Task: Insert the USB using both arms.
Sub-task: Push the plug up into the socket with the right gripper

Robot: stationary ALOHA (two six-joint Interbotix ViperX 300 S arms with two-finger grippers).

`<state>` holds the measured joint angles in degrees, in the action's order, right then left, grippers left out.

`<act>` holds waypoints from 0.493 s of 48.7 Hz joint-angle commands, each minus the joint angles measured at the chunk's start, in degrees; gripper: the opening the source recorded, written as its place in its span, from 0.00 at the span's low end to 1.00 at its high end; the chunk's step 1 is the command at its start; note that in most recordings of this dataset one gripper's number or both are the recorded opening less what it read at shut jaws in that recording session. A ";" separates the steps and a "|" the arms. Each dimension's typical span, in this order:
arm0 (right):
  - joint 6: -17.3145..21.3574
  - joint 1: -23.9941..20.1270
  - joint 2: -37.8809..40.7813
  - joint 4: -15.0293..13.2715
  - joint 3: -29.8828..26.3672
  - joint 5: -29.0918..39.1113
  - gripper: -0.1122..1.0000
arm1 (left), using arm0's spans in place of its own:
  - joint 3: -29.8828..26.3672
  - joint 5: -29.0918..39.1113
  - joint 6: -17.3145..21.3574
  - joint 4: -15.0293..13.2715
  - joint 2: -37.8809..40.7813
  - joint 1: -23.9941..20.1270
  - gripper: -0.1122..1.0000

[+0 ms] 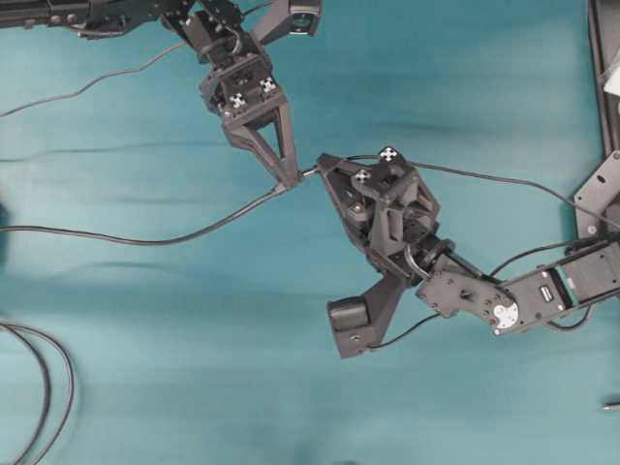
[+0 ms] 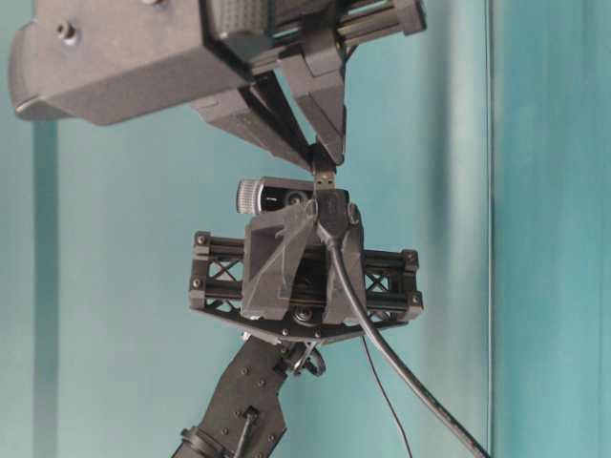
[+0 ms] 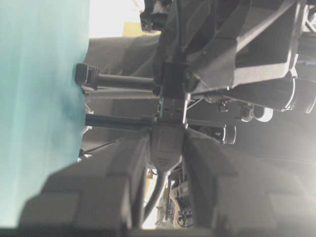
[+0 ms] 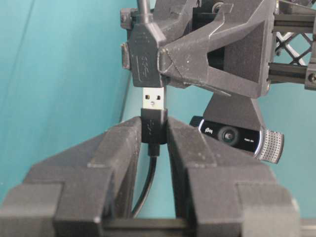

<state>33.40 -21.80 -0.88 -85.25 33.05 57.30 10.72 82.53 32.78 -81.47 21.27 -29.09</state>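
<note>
The USB (image 4: pixel 153 100) plug, silvery tip bare, sits clamped by its dark body between the right gripper (image 4: pixel 154 129) fingers, pointing to twelve o'clock at the socket (image 4: pixel 144 57) of the other cable, which the left gripper (image 4: pixel 163 59) grasps; tip and socket look barely entered; the socket's inside is hidden; overhead, both are too small to tell apart above the teal table (image 1: pixel 145 368).

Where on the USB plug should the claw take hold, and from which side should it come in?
Grip the USB plug on its black moulded body, squeezing its two narrow sides, and come in from the cable end. That leaves the silver tip bare and pointing straight at the dark connector opposite. The right claw holds it this way.
</note>
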 commanded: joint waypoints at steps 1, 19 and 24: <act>0.26 -0.44 -0.53 -0.62 -1.49 0.09 0.29 | -0.88 -0.35 -0.26 -0.18 -0.70 -0.18 0.29; 0.35 -1.32 0.44 -0.53 -1.76 -0.79 0.29 | -2.29 -0.09 -0.18 -0.18 -0.70 -0.09 0.29; 0.26 -1.49 0.53 -0.62 -1.76 -0.79 0.29 | -2.11 0.09 0.09 -0.26 -0.70 0.00 0.29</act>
<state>33.57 -22.50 0.09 -85.25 32.78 57.04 10.02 82.44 32.87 -81.39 21.36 -28.92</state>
